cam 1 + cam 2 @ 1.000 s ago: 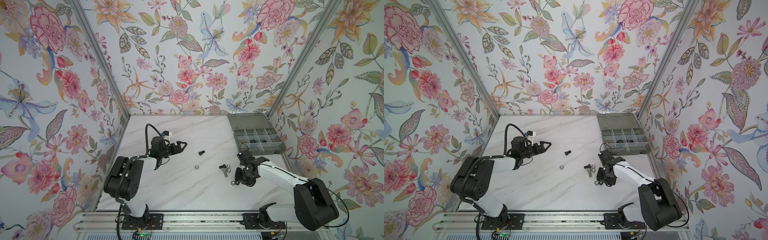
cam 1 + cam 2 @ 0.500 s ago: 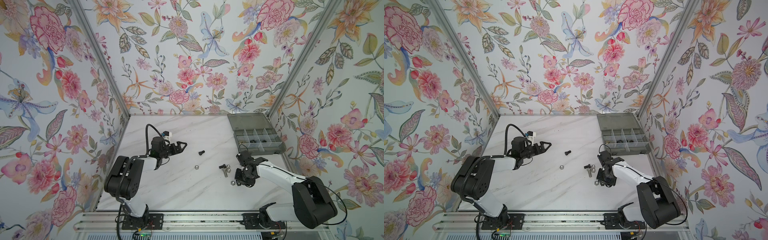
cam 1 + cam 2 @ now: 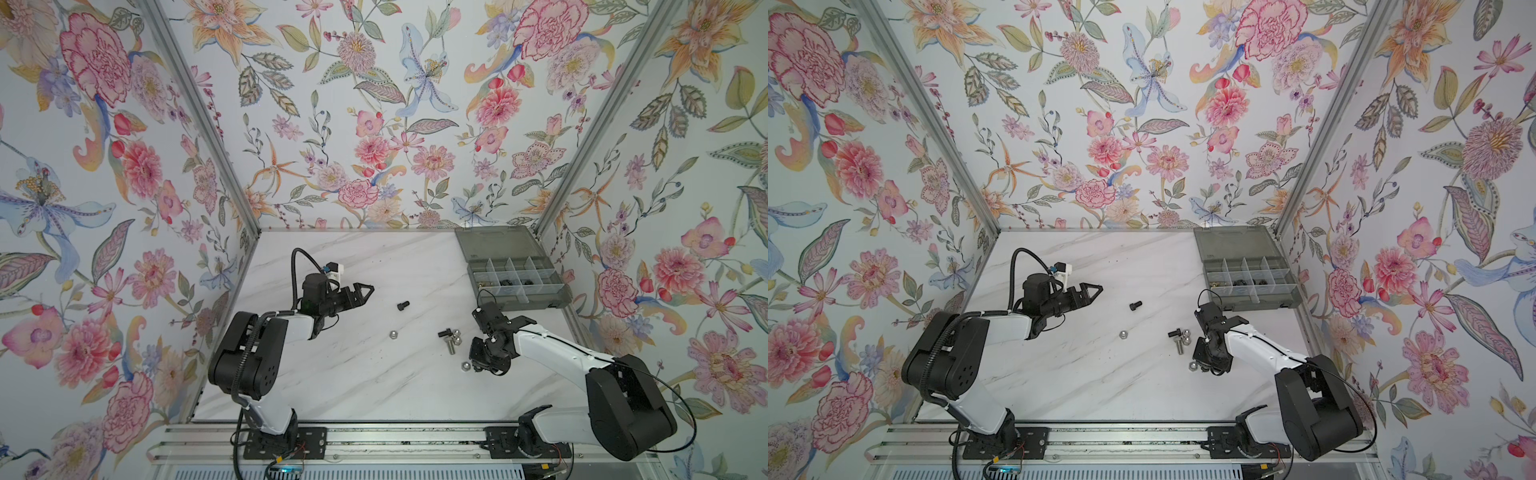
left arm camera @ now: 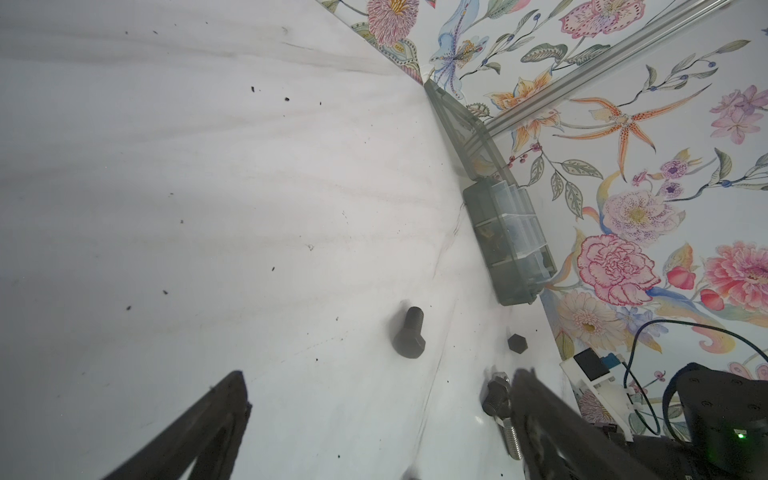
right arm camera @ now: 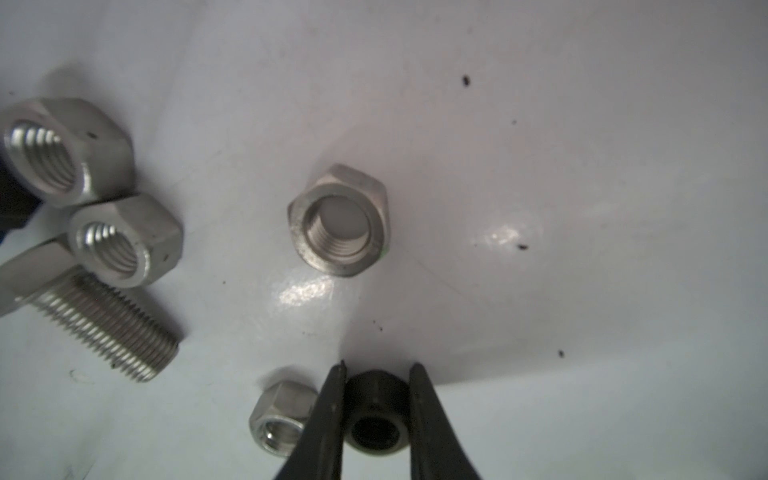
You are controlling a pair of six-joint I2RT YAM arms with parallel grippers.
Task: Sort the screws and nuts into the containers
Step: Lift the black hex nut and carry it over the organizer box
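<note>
A: Several pieces already lie in the box (image 3: pixel 536 297); what's left?

B: At least 8 bolts (image 3: pixel 403 306) and nuts (image 3: pixel 392 333) are loose on the desk (image 3: pixel 332 374), all in front of the box.

A: Fingers?

B: Right fingers (image 5: pixel 332 415) narrow, pinching a black nut (image 5: pixel 374 419) at desk level, near the box. Left fingers (image 4: pixel 216 415) wide, empty, far across from the box.

right gripper (image 5: pixel 379 368) jaws narrowed, now pinching black nut (image 5: pixel 376 419)

Outside the organiser box (image 3: pixel 532 302): five silver nuts (image 5: pixel 338 220), one black nut (image 5: pixel 374 419), three black bolts (image 3: pixel 403 306), one silver bolt (image 5: pixel 95 324).
</note>
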